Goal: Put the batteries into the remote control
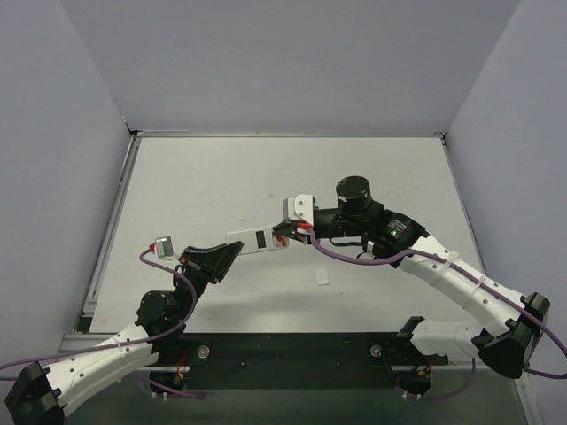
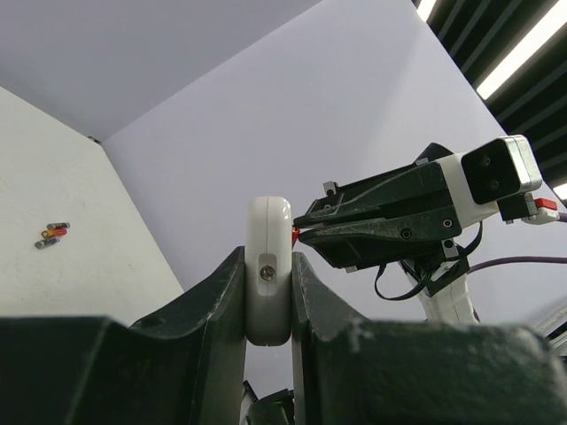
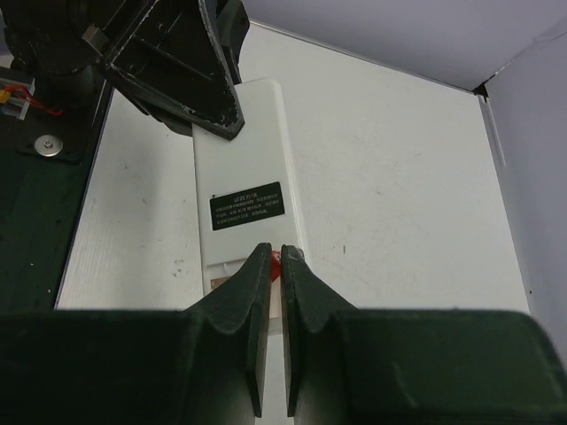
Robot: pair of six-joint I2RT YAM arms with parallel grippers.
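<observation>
The white remote control (image 1: 257, 239) hangs above the table, and my left gripper (image 2: 268, 285) is shut on its near end, seen edge-on in the left wrist view. In the right wrist view its white back (image 3: 244, 150) faces up with a dark label (image 3: 247, 205). My right gripper (image 3: 275, 258) is shut beside a small red battery (image 3: 277, 258), right at the remote's opened end. From the left wrist view, the battery (image 2: 295, 235) shows as a red speck between the right gripper's tips and the remote's side. More batteries (image 2: 53, 235) lie loose on the table.
A small white flat piece (image 1: 322, 278) lies on the table in front of the remote. Grey walls enclose the table on three sides. A dark mounting strip (image 1: 292, 350) runs along the near edge between the arm bases.
</observation>
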